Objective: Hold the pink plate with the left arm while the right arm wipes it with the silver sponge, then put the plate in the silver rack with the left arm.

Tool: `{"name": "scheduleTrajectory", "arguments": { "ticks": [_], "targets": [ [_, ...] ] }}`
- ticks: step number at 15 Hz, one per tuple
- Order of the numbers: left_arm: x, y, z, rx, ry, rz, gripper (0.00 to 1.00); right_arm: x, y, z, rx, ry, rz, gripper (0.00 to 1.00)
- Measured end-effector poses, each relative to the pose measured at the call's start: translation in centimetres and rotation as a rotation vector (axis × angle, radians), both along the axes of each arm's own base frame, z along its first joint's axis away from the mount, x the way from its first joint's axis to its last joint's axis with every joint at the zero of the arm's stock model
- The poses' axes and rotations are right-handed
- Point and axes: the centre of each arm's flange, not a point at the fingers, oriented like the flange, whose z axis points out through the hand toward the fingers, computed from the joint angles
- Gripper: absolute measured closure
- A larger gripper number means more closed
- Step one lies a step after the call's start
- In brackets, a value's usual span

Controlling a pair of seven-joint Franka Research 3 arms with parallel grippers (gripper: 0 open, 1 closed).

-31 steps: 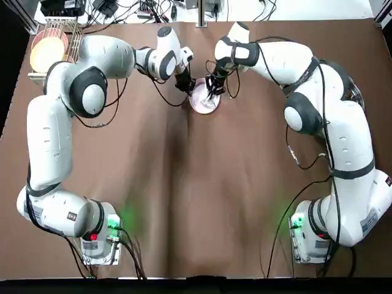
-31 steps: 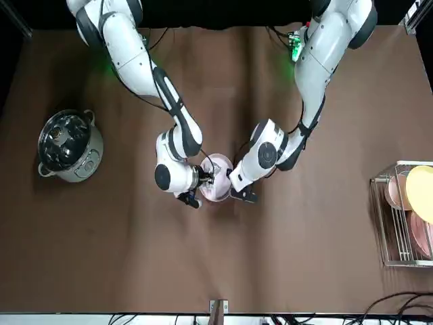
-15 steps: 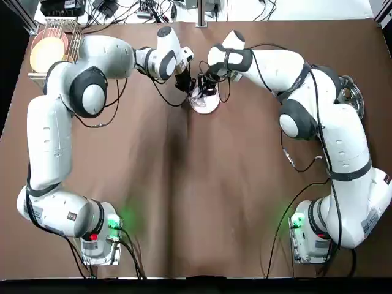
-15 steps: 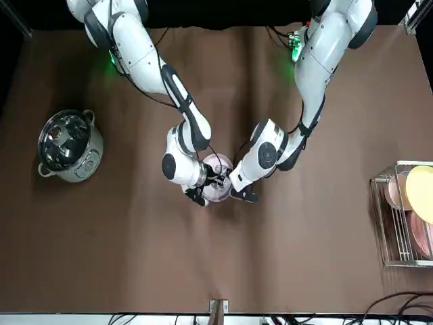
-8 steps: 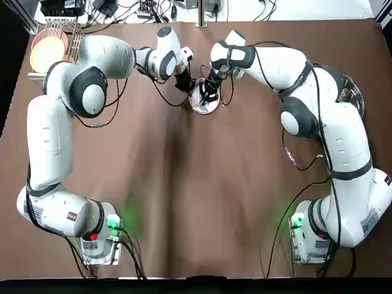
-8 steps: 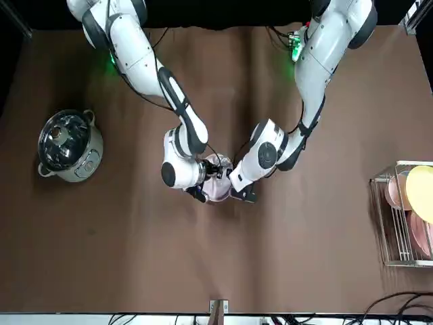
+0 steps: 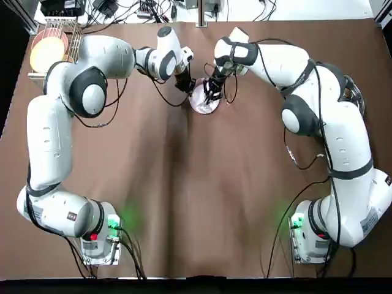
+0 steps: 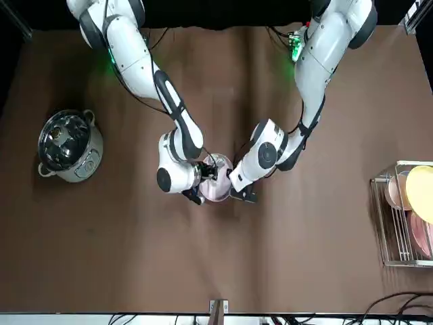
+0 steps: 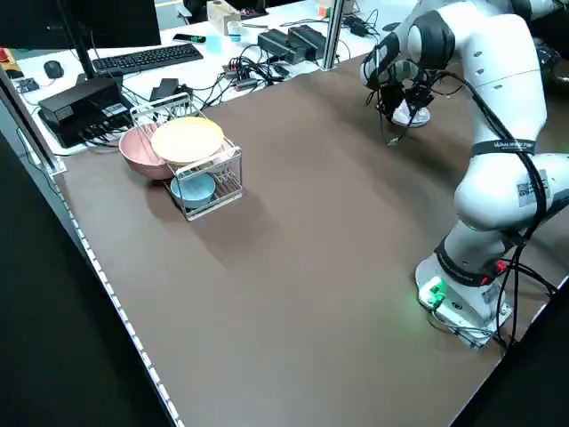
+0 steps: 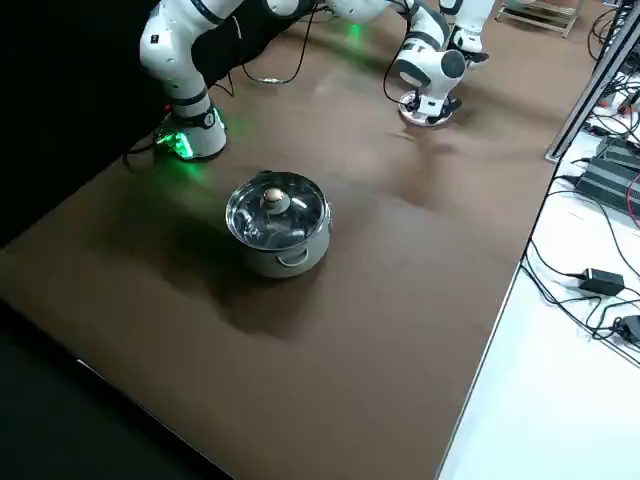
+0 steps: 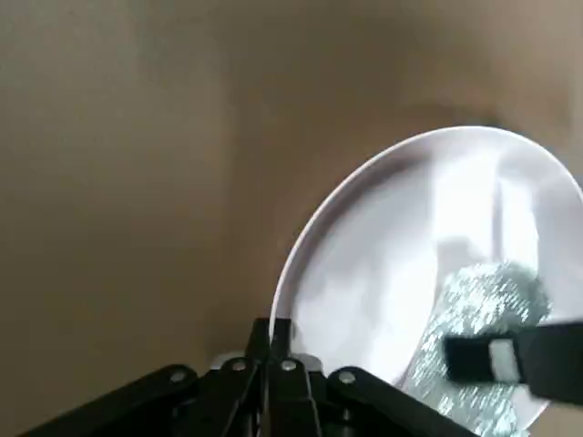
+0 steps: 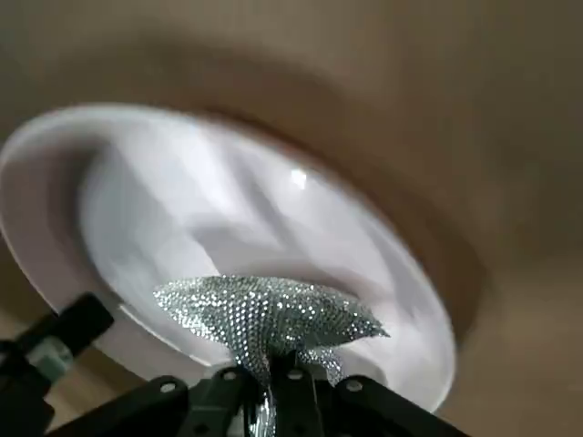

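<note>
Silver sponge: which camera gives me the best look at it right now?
The right wrist view: it shows the silver sponge pinched in the right gripper against the pink plate. The left wrist view shows it partly behind a finger. In the top, front and both side views I cannot make it out.

Pink plate [image 7: 204, 105] partly covered by the right arm [image 7: 312, 92], silver sponge [image 11: 478, 305] partly behind dark fingers [image 11: 483, 359]
</note>
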Motion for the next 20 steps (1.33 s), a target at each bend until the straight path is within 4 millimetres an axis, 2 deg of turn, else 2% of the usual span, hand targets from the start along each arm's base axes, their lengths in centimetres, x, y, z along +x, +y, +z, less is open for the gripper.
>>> {"name": "scheduleTrajectory", "arguments": {
  "ticks": [3,7,16,20],
  "targets": [
    [0.0,0.0,0.0,0.0,0.0,0.0,0.97,1.4,-0.8,0.4,-0.012,-0.071,-0.036,0.91],
    [0.0,0.0,0.0,0.0,0.0,0.0,0.97,2.6,-0.5,1.0,-0.018,-0.203,-0.096,0.91],
    [0.0,0.0,0.0,0.0,0.0,0.0,0.97,0.3,3.2,0.8,0.007,-0.245,-0.084,0.91],
    [0.0,0.0,0.0,0.0,0.0,0.0,0.97,-0.9,4.1,0.4,0.021,-0.167,-0.041,0.91]
  ]
}}
